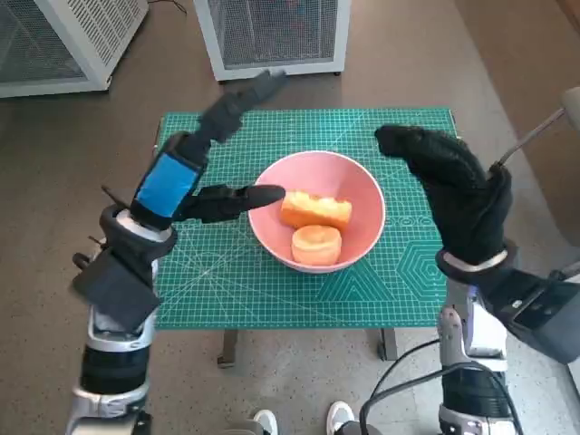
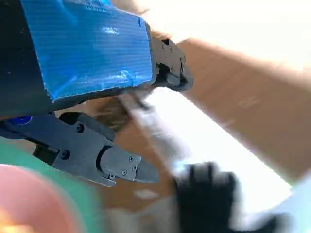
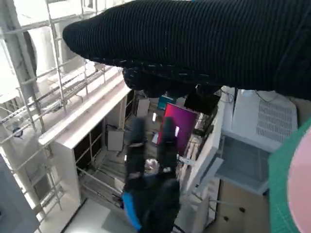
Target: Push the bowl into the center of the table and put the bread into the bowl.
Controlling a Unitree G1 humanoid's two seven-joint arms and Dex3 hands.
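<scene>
Pink bowl at frame centre on the green surface, bread inside.
Left hand and right hand flank it, fingers spread, holding nothing.

One pink bowl, two pieces of bread inside it, one green cutting mat, two white mesh-fronted cabinets

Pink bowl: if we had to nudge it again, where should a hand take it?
On the bare outer wall of the round pink bowl, from the right hand's side. The bread pieces fill the inside, and that wall is unobstructed.
</scene>
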